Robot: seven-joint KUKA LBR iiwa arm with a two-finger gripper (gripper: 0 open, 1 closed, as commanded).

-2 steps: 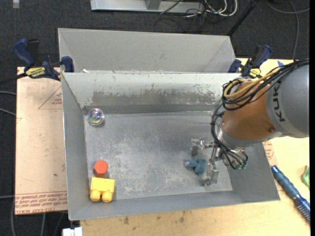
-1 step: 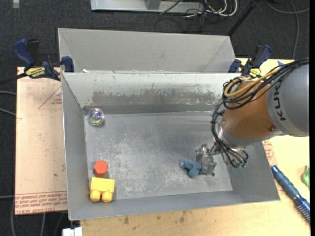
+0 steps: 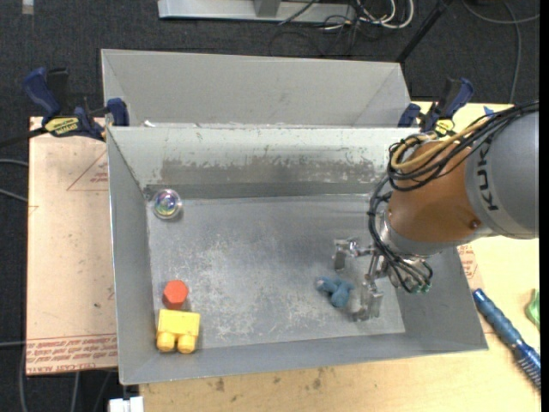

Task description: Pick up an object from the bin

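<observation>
Front left of bin: yellow block, red cylinder just behind it. Front right: small blue-grey lump, long axis roughly left-right, right end nearer. Jaws spread, just beside its right end. Far left: glass marble.

Scuffed matt metal bin; glossy ball; plastic yellow block.

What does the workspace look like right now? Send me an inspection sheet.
Surface: grey metal bin, floor scuffed.
Job's things: blue-grey lump, lower right, beside the pincer.
Clutter: shiny ball upper left; orange cylinder and yellow block close together, lower left.
Grippers: pincer open, low in the bin.
Cables: black loops on the arm's wrist.
Surroundings: dark carpet, loose cables on it.
</observation>
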